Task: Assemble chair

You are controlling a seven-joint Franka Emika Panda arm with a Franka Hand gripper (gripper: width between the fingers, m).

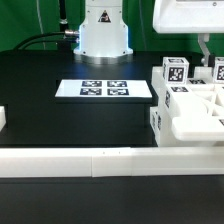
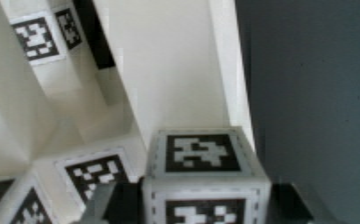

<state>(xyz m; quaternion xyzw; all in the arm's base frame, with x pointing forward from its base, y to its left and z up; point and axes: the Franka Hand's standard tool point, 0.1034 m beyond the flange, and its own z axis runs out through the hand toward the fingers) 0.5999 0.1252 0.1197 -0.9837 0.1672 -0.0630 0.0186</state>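
The chair [image 1: 190, 100], a cluster of chunky white tagged pieces, sits at the exterior view's right of the black worktop [image 1: 60, 125], hard against the long white border rail [image 1: 100, 160]. The arm's fingers [image 1: 220, 68] reach down at its far right edge, closed around a square tagged post [image 2: 202, 175] (clearest up close). The marker board [image 1: 105, 89] lies well apart, open worktop between.

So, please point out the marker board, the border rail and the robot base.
marker board [image 1: 103, 89]: exterior view, centre of the sheet.
border rail [image 1: 70, 160]: exterior view, top face.
robot base [image 1: 103, 38]: exterior view, white front.
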